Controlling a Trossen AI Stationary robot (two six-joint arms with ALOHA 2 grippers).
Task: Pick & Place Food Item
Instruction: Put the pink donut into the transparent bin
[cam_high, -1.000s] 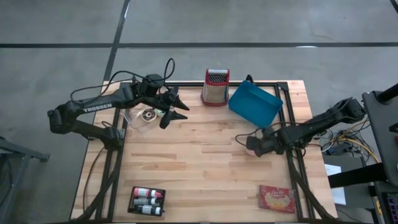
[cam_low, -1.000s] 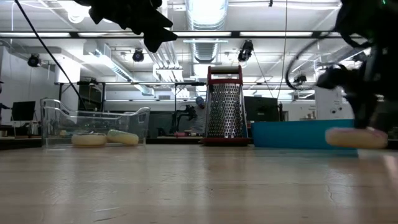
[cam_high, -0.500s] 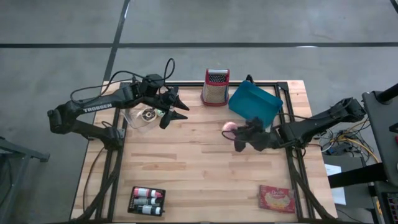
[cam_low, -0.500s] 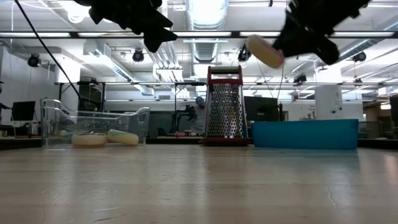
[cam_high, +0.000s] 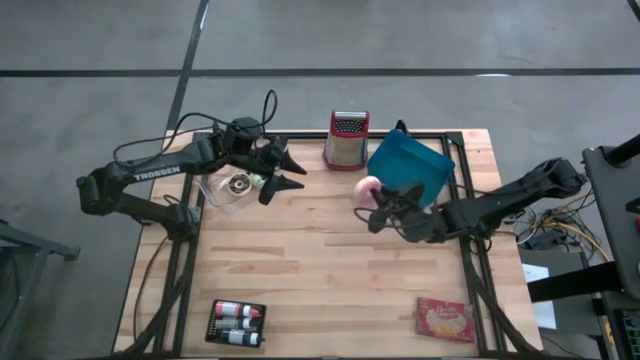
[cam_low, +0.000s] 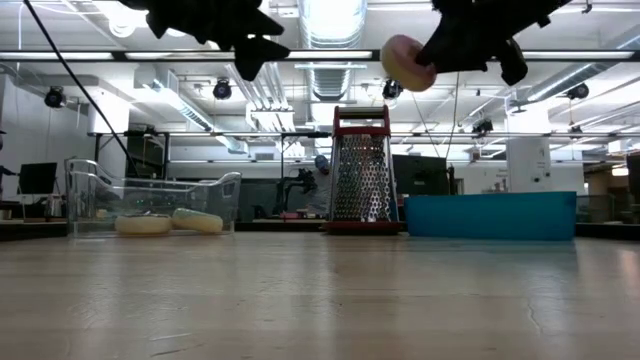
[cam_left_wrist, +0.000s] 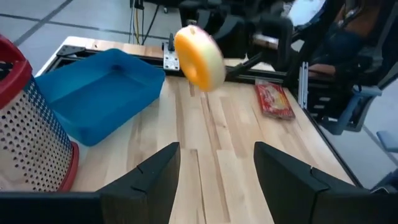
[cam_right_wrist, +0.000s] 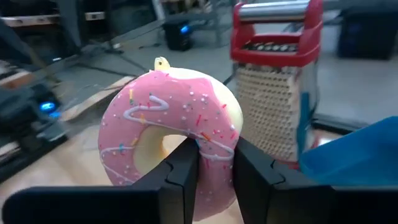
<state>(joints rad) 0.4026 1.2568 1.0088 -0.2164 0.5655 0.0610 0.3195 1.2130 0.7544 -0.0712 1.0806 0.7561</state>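
Right gripper (cam_high: 377, 208) clamps pink donut (cam_high: 368, 189) through ring, aloft, blue tray (cam_high: 408, 166) at 2 o'clock. Donut seems soft, light: you squeeze gently. Left gripper (cam_high: 287, 172) spread, over clear container (cam_high: 224, 189).

Two dark, near-black arms built of slim tubular links with bulkier joints. Left arm (cam_high: 150, 178) carries white "TROSSEN" lettering on its long link; black cables loop off it near the wrist. Right arm (cam_high: 500, 205) is the same build, matte dark. Fingers (cam_left_wrist: 149, 183) are flat black angular wedges with squared edges.
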